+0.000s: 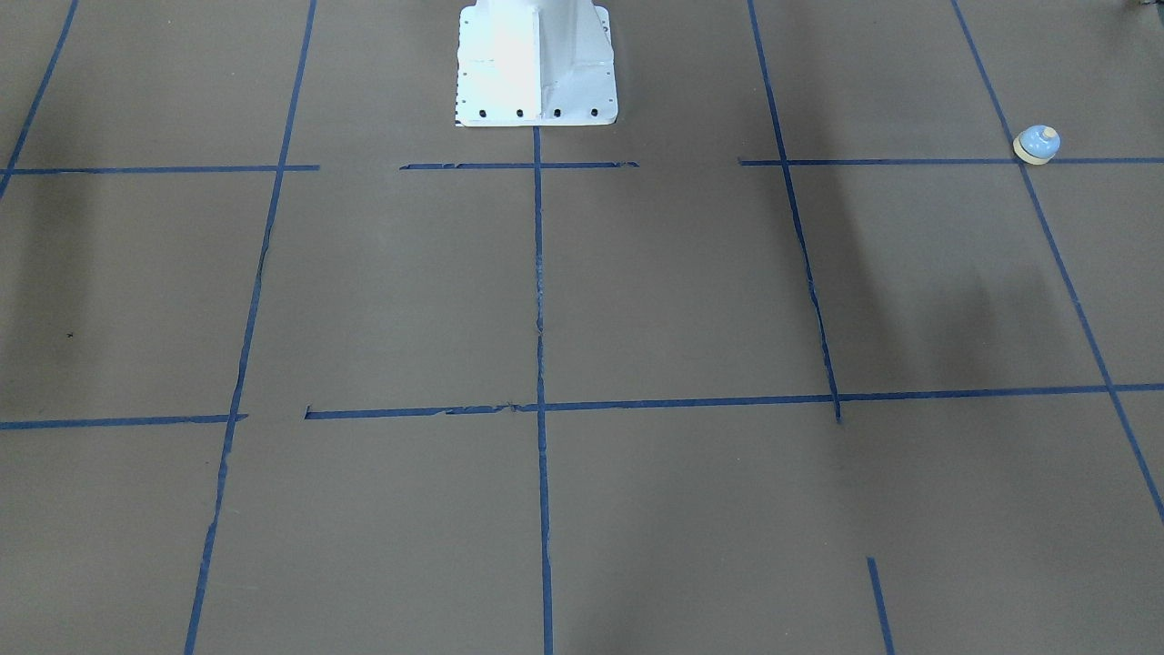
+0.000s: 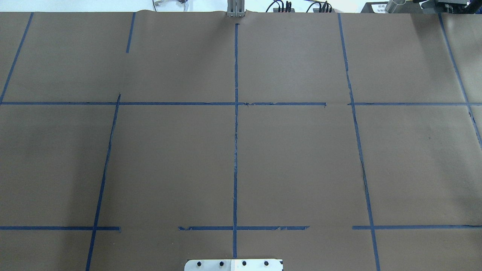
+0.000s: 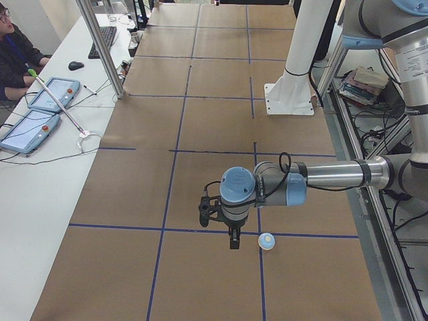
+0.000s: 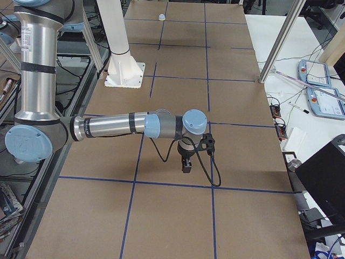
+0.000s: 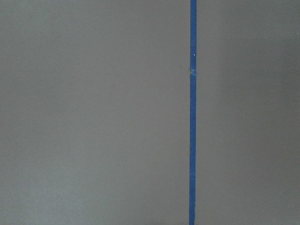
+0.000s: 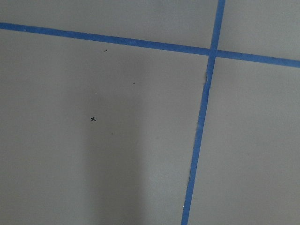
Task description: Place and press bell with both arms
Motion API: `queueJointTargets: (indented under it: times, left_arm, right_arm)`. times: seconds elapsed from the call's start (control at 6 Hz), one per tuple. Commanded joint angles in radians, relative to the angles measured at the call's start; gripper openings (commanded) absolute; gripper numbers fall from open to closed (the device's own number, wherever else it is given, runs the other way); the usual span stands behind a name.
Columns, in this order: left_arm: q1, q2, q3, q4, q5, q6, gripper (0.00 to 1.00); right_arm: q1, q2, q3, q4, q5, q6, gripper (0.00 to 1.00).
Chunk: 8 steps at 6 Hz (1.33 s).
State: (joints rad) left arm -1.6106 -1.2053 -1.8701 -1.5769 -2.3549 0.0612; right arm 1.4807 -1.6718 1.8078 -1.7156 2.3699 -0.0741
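Now, the bell (image 1: 1037, 144) is sitting upright on the brown-papered table (image 1: 682, 291), at a crossing of the blue tape lines (image 1: 539, 273), out toward the robot's left end. Its cream button is facing up.

Left arm (image 3: 334, 175) is reaching out level over the table, wrist turned down. Left gripper (image 3: 234, 241) is hanging well above the level of the bell, on the side away from the robot, and is not touching it. Only the left-end camera is catching this gripper, so I cannot tell how far its jaws are apart; nothing is showing in its hold.

Right arm (image 4: 108, 127) is stretching out level over the other end of the table, with the right gripper (image 4: 186, 166) pointing down above bare paper, well apart from the bell. Jaw spacing cannot be told there either.

Left wrist camera is showing only paper and one tape line. Right wrist camera is showing a tape crossing and a small black cross mark (image 6: 93, 119).

White pedestal (image 1: 536, 64) is standing at the robot's edge of the table. An operator (image 3: 13, 53) is sitting at the side bench.
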Motion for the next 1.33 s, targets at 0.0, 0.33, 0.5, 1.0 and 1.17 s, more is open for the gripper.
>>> queueJointTargets:
  times: [0.0, 0.33, 0.5, 1.0, 1.17]
  left_arm:
    - [0.001, -0.002, -0.017, -0.003, -0.007, 0.005, 1.00]
    - [0.003, -0.031, -0.033, -0.020, -0.010, -0.006, 1.00]
    - [-0.003, -0.089, -0.065, -0.024, -0.007, -0.004, 1.00]
    - [0.068, -0.013, -0.139, -0.121, -0.029, -0.085, 1.00]
    - [0.155, 0.022, -0.138, -0.186, -0.023, -0.203, 1.00]
  right_arm:
    - [0.021, -0.003, 0.011, 0.001, -0.039, 0.010, 1.00]
    - [0.021, 0.003, 0.021, 0.002, -0.072, 0.011, 1.00]
    - [0.020, 0.006, 0.025, 0.014, -0.070, 0.011, 1.00]
    - [0.020, 0.000, 0.025, 0.037, -0.064, 0.011, 1.00]
    - [0.018, 0.000, 0.025, 0.039, -0.063, 0.010, 1.00]
